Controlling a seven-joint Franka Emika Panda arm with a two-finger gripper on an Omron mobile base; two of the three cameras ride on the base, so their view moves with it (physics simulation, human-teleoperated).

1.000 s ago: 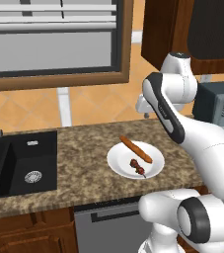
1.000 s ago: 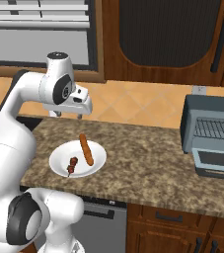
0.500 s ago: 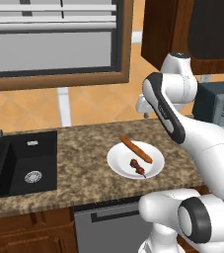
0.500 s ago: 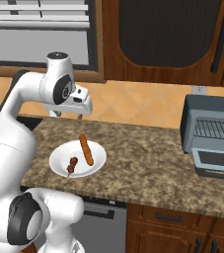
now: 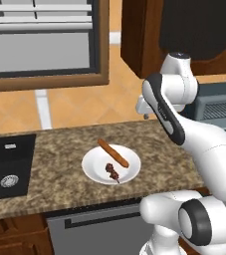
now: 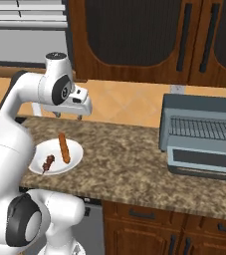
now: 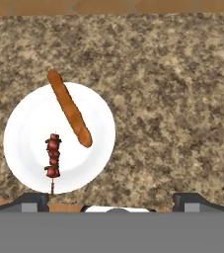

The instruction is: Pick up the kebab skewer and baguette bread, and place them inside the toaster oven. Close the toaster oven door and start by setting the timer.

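Note:
On a white plate (image 7: 19, 128) lie the baguette bread (image 7: 70, 108), a long orange-brown loaf, and the kebab skewer (image 7: 53, 157) with dark red chunks. The same baguette (image 6: 62, 147) and skewer (image 6: 48, 162) sit at the left of the granite counter. My gripper (image 6: 68, 116) hangs open well above the counter, a little right of the plate, holding nothing; its fingertips (image 7: 33, 200) stand wide apart. The toaster oven (image 6: 204, 132) stands at the right with its door (image 6: 204, 160) folded down and the wire rack showing. From the left, the gripper (image 5: 143, 114) is above and right of the plate (image 5: 94, 172).
A black sink (image 5: 5, 169) is set in the counter left of the plate. Dark wooden cabinets (image 6: 134, 35) hang above the toaster oven and a window (image 5: 40, 45) is on the wall behind. Bare granite (image 6: 119, 164) lies between plate and oven.

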